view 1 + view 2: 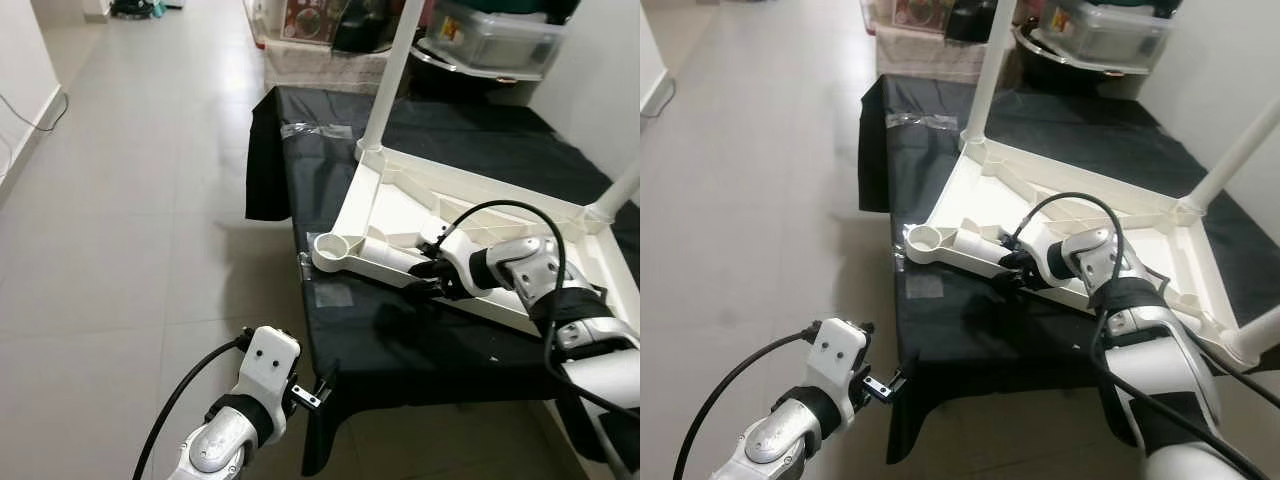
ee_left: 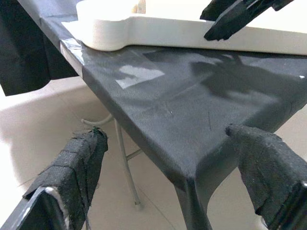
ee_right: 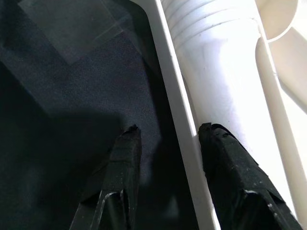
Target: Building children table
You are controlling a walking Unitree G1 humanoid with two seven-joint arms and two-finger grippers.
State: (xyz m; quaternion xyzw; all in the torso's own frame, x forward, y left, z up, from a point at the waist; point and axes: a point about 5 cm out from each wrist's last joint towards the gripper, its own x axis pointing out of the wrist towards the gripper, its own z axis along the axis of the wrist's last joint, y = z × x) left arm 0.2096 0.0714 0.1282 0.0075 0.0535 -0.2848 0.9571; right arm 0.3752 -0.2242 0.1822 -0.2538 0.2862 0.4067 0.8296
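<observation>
White tabletop (image 1: 400,225) rim sits between the right pincer's (image 3: 165,136) parted fingers.

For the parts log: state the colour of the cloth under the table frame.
Black cloth, clearest in the left eye view.

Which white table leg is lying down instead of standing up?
The leg beside the right pincer, lying flat inside the upside-down tabletop near its front corner socket. The other legs stand upright in their corners.

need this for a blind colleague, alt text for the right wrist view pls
Right gripper, fingers open, straddles the white rim of the upturned table on a black cloth. One finger is over the cloth, the other over a loose white leg lying inside the rim.
</observation>
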